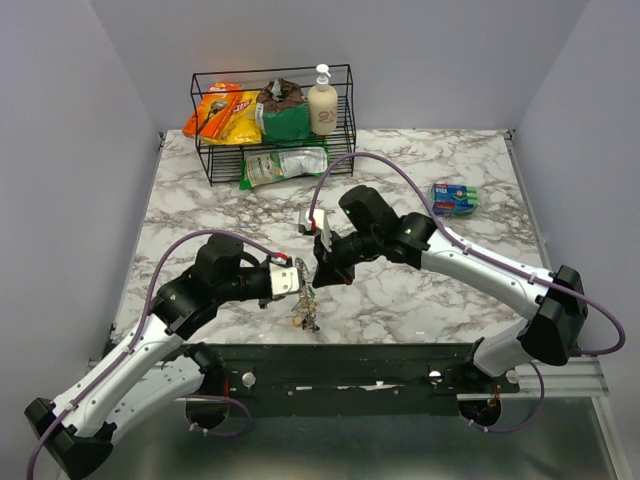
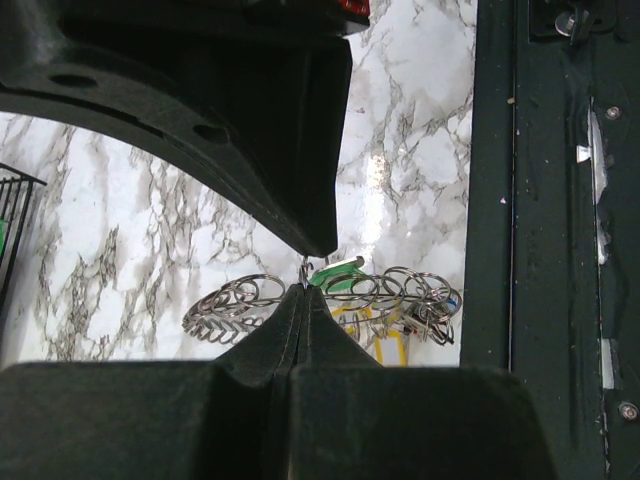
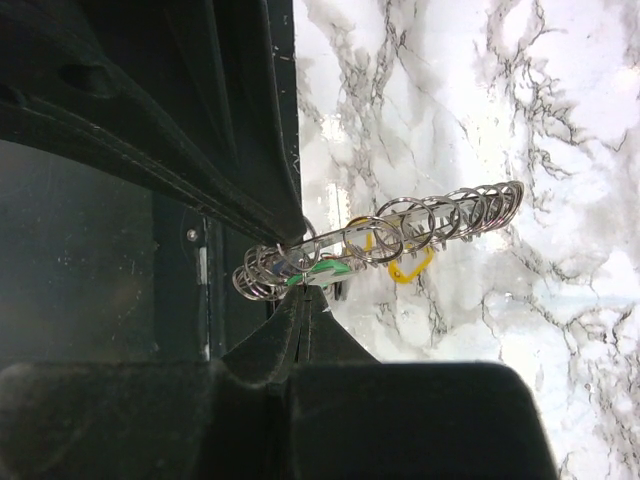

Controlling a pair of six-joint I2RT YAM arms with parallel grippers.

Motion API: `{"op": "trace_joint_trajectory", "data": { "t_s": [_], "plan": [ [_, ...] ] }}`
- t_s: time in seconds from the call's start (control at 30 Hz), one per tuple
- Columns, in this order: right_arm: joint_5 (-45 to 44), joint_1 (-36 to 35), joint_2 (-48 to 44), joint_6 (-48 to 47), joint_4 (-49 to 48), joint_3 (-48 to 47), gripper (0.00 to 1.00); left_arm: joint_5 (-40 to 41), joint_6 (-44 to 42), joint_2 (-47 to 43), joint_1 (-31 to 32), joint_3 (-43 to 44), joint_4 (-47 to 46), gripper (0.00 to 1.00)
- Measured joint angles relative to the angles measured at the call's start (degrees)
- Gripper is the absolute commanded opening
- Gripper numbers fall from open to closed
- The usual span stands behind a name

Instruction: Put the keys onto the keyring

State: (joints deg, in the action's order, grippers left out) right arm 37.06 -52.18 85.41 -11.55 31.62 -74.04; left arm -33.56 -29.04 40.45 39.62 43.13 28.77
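Note:
The keyring (image 2: 240, 300) is a flat metal ring carrying many small split rings, held edge-on above the marble table. It also shows in the right wrist view (image 3: 420, 225) and the top view (image 1: 300, 292). My left gripper (image 2: 305, 287) is shut on its rim, at a thin split ring. My right gripper (image 3: 308, 293) is shut at the green key (image 3: 322, 270), which lies against the ring; the green key shows in the left wrist view too (image 2: 338, 275). A yellow key (image 2: 388, 340) and other keys (image 1: 305, 318) hang below. The two grippers (image 1: 290, 280) (image 1: 323, 268) meet tip to tip.
A black wire basket (image 1: 275, 160) with snack bags and a soap bottle (image 1: 322, 103) stands at the back. A sponge pack (image 1: 455, 199) lies at the right. The small white and red piece on the right gripper is its wrist camera. A dark rail (image 1: 380, 360) runs along the near edge.

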Motion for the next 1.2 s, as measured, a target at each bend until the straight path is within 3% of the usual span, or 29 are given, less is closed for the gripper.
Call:
{"op": "trace_joint_trajectory", "data": {
  "t_s": [0.4, 0.47, 0.5, 0.77, 0.9, 1.03, 1.2],
  "plan": [
    [-0.11, 0.00, 0.20, 0.00, -0.24, 0.09, 0.05, -1.22, 1.92, -0.98, 0.00, -1.18, -2.73, 0.00],
    [-0.15, 0.00, 0.04, -0.02, -0.39, 0.24, 0.14, -1.25, 2.10, -1.03, 0.00, -1.29, -2.93, 0.00],
    [-0.20, 0.00, -0.22, 0.00, -0.59, 0.48, 0.25, -1.27, 2.14, -1.05, 0.00, -1.33, -3.02, 0.00],
    [-4.00, 0.00, -6.54, 0.04, -3.52, 4.70, 0.60, -2.10, 2.84, -1.95, 0.02, -1.70, -3.63, 0.00],
    [-7.37, 0.00, -12.74, 0.07, -5.49, 7.93, 0.90, -2.36, 3.87, -2.73, 0.00, -2.34, -5.33, 0.00],
    [-9.22, 0.00, -17.51, 0.00, -8.00, 9.01, 0.99, -3.32, 6.03, -3.82, 0.02, -3.74, -8.31, 0.00],
    [-9.20, 0.00, -20.94, 0.17, -10.80, 9.09, 1.00, -4.59, 10.19, -4.81, 0.07, -5.68, -14.49, 0.00]
  ]
}}
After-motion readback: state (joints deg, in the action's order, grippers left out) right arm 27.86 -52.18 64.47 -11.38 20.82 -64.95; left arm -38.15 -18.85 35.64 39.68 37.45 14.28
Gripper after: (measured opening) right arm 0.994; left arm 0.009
